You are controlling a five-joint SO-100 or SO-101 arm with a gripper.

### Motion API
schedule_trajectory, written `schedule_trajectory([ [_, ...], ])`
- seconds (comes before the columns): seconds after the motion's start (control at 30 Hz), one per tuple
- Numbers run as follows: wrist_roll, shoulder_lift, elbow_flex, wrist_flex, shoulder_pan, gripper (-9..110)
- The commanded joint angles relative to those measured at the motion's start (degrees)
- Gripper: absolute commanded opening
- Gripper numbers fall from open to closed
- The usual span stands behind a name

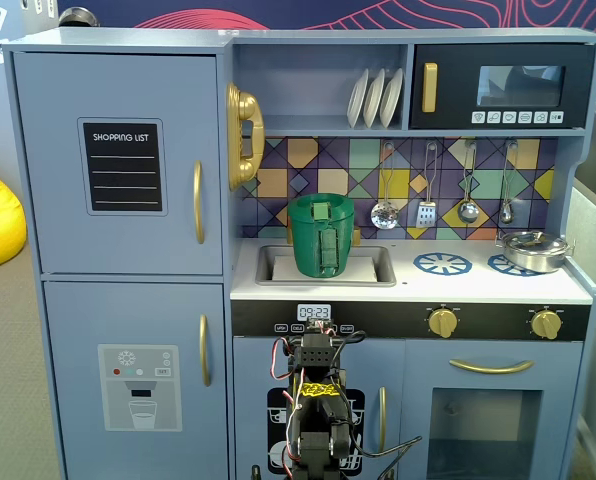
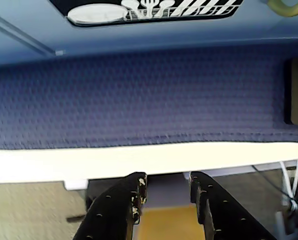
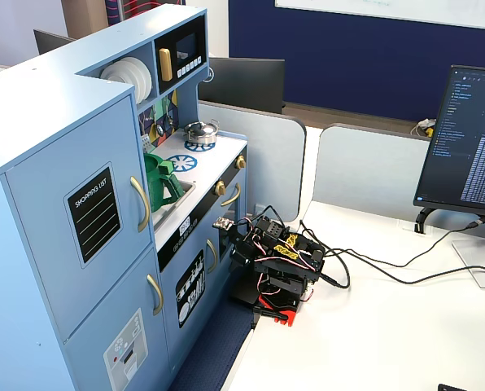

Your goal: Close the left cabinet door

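Up top, the left cabinet door (image 1: pixel 118 163) sat flush and closed on the toy kitchen (image 1: pixel 408 300), left of the green pitcher (image 1: pixel 322 236). Well below that pitcher, the folded arm's fingers (image 2: pixel 165 186) were slightly parted, grasping nothing.

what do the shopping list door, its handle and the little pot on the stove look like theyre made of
The left cabinet door: probably painted wood or fibreboard, with a flat matte light-blue face and square edges. Its handle: likely gold-painted plastic or metal, with a smooth sheen. The pot: seemingly polished metal, silvery and reflective.
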Motion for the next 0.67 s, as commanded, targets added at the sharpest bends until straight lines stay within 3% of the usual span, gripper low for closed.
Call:
schedule_trajectory([
  [0.0, 2.55, -0.18, 4.13, 5.89, -1.41, 0],
  [0.63, 2.64, -0.18, 4.22, 5.89, -1.14, 2],
])
